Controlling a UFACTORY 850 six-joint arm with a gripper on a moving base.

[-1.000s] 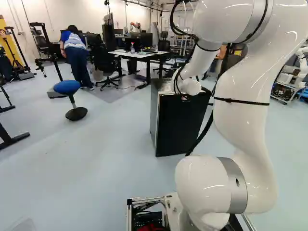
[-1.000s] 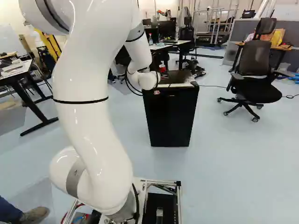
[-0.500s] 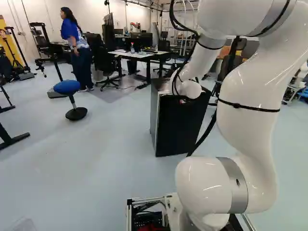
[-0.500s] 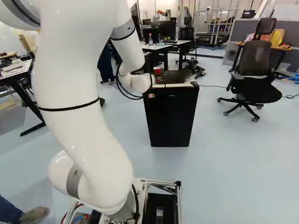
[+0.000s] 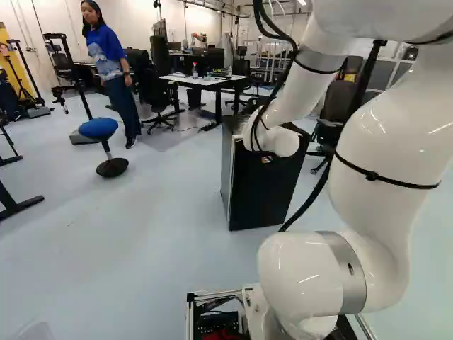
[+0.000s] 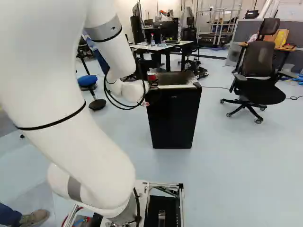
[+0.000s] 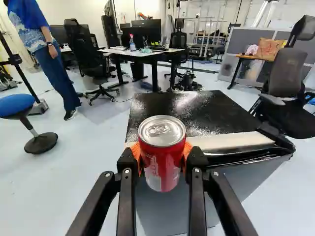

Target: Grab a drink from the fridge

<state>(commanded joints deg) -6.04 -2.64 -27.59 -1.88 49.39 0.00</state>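
One red drink can (image 7: pixel 161 169): I have it clasped between two black fingers (image 7: pixel 197 196), one at each side, and it shows upper centre in the right base view. One black mini fridge (image 5: pixel 260 188), right of centre in the left base view. One blue-seated stool (image 5: pixel 98 128), upper left there. One office chair (image 6: pixel 257 59), upper right, right base view.
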